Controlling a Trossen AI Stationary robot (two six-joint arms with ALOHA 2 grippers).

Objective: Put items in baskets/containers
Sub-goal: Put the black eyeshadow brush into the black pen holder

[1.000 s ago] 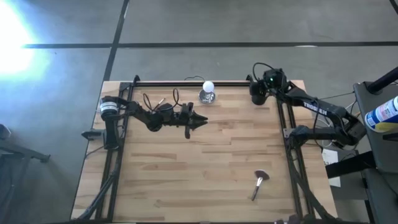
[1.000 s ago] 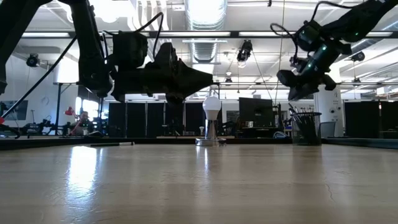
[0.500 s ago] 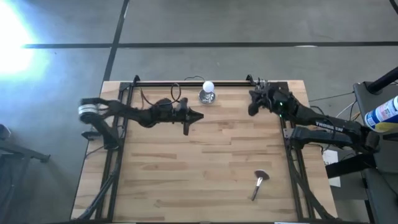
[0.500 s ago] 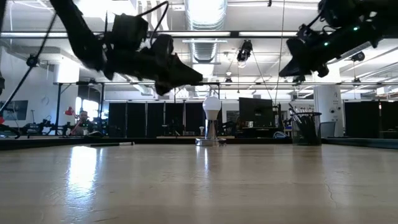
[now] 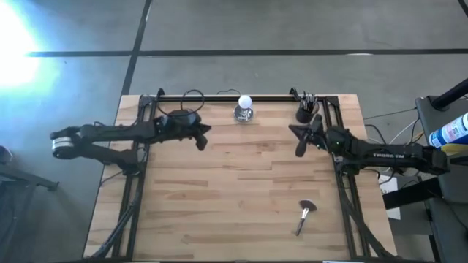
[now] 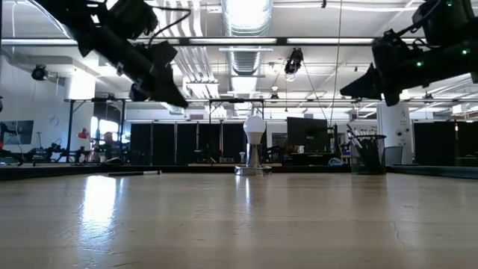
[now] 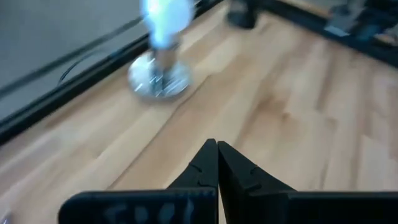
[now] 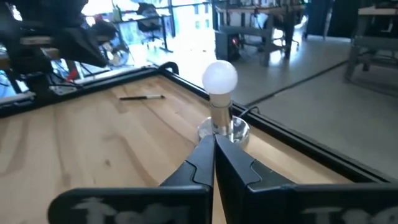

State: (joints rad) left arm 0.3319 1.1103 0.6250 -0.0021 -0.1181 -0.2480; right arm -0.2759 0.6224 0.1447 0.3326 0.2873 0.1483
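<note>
The wooden table (image 5: 241, 190) is mostly bare. Both arms hang above its far half, carrying nothing. The left claw (image 5: 204, 139), near eleven o'clock on the table, has its fingers pressed together on nothing; the right claw (image 5: 298, 143), near two o'clock, is likewise closed and empty (the left is still moving, the right almost at rest). The black cup (image 5: 304, 113) stands at one o'clock by the far rail, brushes already upright inside it. One fan brush (image 5: 305, 214) lies at five o'clock, well apart from the cup, probably awaiting pickup. Another thin brush (image 8: 142, 97) lies near the left arm.
</note>
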